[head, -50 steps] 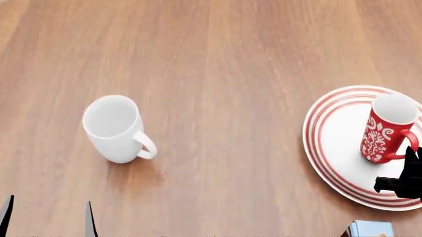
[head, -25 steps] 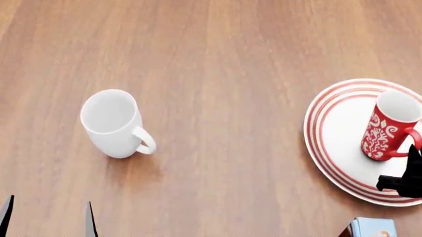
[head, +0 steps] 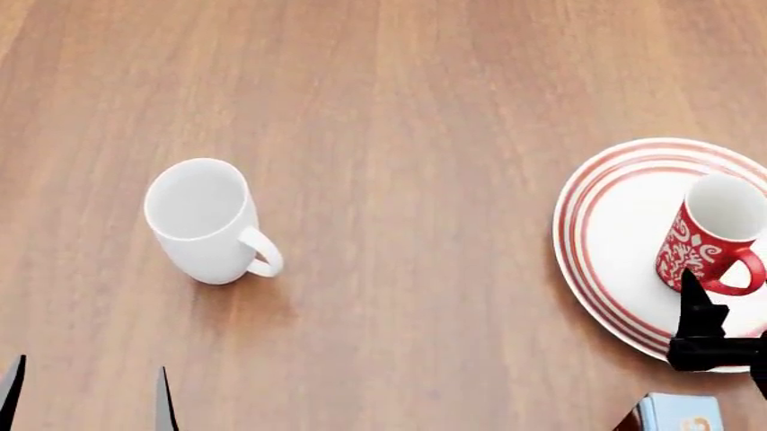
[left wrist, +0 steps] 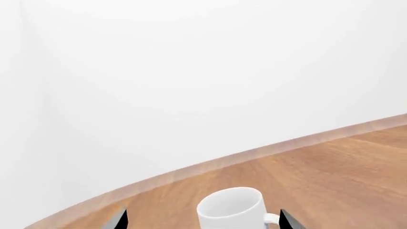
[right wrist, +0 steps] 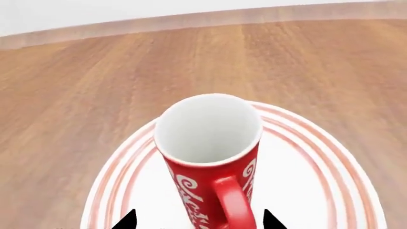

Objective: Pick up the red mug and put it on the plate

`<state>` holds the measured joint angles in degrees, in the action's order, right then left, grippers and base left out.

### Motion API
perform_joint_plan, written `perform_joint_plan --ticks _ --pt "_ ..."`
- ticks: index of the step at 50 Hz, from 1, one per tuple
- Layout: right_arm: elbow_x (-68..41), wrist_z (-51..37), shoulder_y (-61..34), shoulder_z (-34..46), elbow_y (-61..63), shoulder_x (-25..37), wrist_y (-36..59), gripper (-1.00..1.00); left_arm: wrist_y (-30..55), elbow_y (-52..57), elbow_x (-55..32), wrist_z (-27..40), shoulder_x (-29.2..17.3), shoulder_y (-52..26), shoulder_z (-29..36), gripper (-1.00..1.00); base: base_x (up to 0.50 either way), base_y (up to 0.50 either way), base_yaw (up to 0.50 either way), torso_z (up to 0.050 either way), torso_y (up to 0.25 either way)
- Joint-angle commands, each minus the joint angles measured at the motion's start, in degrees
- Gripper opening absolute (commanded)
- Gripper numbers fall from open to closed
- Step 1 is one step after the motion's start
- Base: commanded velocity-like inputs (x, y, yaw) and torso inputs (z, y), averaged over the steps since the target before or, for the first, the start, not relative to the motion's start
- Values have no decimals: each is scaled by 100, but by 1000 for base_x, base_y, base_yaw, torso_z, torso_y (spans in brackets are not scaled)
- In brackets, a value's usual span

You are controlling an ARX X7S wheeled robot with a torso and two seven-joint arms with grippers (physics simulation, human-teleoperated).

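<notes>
The red mug (head: pixel 705 244) with white swirls stands upright on the plate (head: pixel 609 235), a white plate with red rings at the table's right. Its handle points toward the robot. My right gripper (head: pixel 719 346) hovers just at the near side of the mug, open. In the right wrist view the red mug (right wrist: pixel 186 187) and its handle lie ahead between the spread black fingertips (right wrist: pixel 130 220), untouched, with the plate (right wrist: pixel 308 183) beneath. My left gripper (head: pixel 86 397) sits open at the lower left, holding nothing.
A plain white mug (head: pixel 204 224) stands on the wooden table (head: pixel 419 135) at the left, its handle toward the right; the white mug (left wrist: pixel 232 212) lies ahead of the left gripper (left wrist: pixel 202 222). A blue-grey object (head: pixel 677 416) peeks in at the bottom edge.
The right gripper has shifted left to the mug's near side. The red mug stays standing on the plate. The head view has drifted slightly, so the table things sit higher in the picture.
</notes>
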<state>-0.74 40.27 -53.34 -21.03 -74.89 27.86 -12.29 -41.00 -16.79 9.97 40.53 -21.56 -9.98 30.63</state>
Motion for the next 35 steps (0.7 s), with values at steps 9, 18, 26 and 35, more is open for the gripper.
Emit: perform_joint_plan --ticks 9,18,26,35 --pt "-81 229 68 -233 -7 133 -289 100 -44 -21 13 38 -8 -14 19 100 0 0 0 0 0" --pt "-114 213 108 -404 -5 234 -482 100 -55 -26 28 42 -18 -24 35 100 0 0 0 0 0" --pt "-119 427 25 -424 9 245 -674 100 -88 -41 50 66 -21 -33 42 100 0 0 0 0 0" --pt "-435 712 677 -596 2100 -35 307 100 -110 -52 56 79 -26 -41 54 100 0 0 0 0 0"
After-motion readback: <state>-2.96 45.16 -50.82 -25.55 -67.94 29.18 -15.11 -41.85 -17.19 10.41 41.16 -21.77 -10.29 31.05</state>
